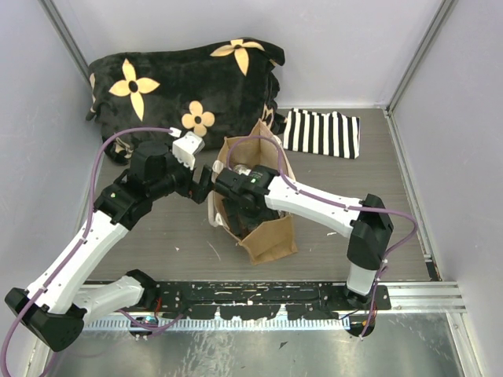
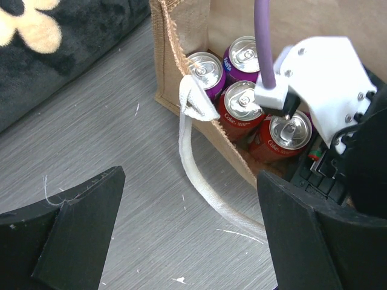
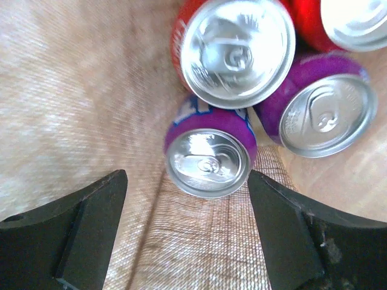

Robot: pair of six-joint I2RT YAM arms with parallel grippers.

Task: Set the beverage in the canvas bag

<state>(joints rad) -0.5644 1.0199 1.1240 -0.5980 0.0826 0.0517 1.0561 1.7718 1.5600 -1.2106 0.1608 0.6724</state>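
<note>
The canvas bag (image 1: 267, 236) stands open in the middle of the table, and my right arm reaches down into it. In the right wrist view a purple beverage can (image 3: 208, 154) stands upright on the bag floor (image 3: 199, 241). My right gripper (image 3: 187, 178) is open around the can's near edge, with a clear gap on the left. A red can (image 3: 236, 51) and another purple can (image 3: 323, 112) stand behind it. My left gripper (image 2: 190, 181) hangs open over the table beside the bag (image 2: 175, 60), above its cream rope handle (image 2: 187, 157), holding nothing.
A black flowered blanket (image 1: 181, 78) lies at the back left and a striped cloth (image 1: 322, 133) at the back right. Grey walls close in both sides. A black rail (image 1: 259, 294) runs along the near edge. Several cans (image 2: 242, 103) fill the bag's corner.
</note>
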